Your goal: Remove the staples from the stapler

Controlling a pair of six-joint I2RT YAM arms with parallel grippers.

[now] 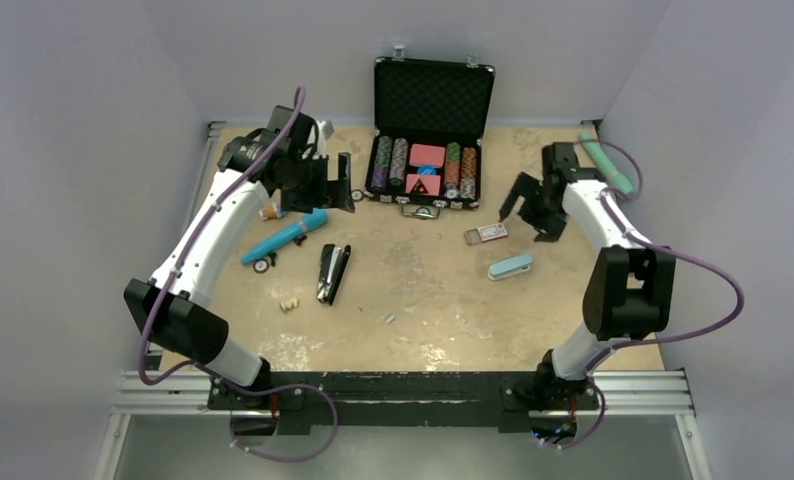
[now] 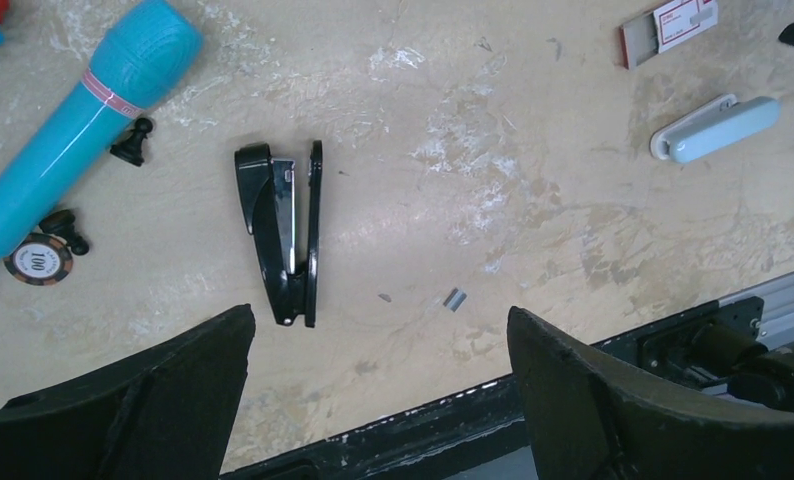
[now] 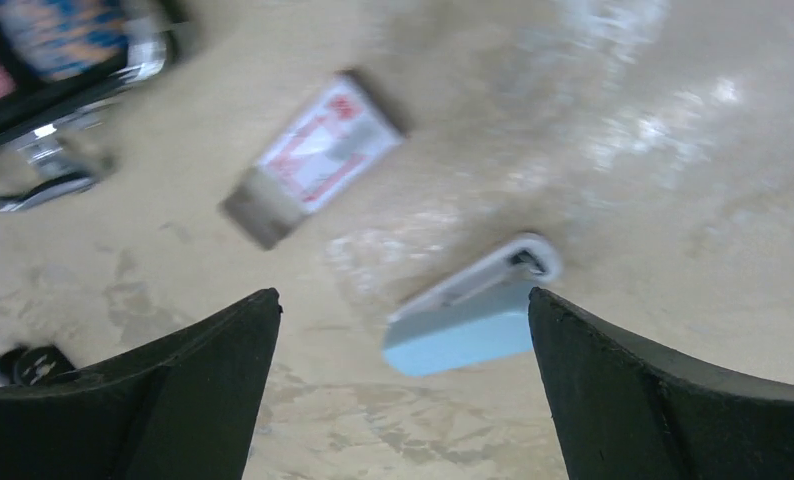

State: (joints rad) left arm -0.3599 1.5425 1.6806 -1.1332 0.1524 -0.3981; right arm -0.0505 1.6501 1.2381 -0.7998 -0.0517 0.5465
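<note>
Legible to you: "100" on the round chip (image 2: pixel 38 262) just beside the teal tube (image 2: pixel 73 130); small box (image 2: pixel 670 27) print unreadable.

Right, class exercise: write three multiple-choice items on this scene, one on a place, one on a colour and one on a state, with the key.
1. Where do the staples lie?
A. on the table, beside the black stapler
B. inside the stapler
C. on the floor

2. What colour is the long tube?
A. red
B. teal
C. yellow

3. How is the black stapler?
A. shut and upright
B. held aloft
C. hinged open, lying on the table

Key:
1 A, the grey strip rests on bare table, apart from the stapler.
2 B, it is teal in both views.
3 C, its two arms are splayed and the metal channel shows.
</note>
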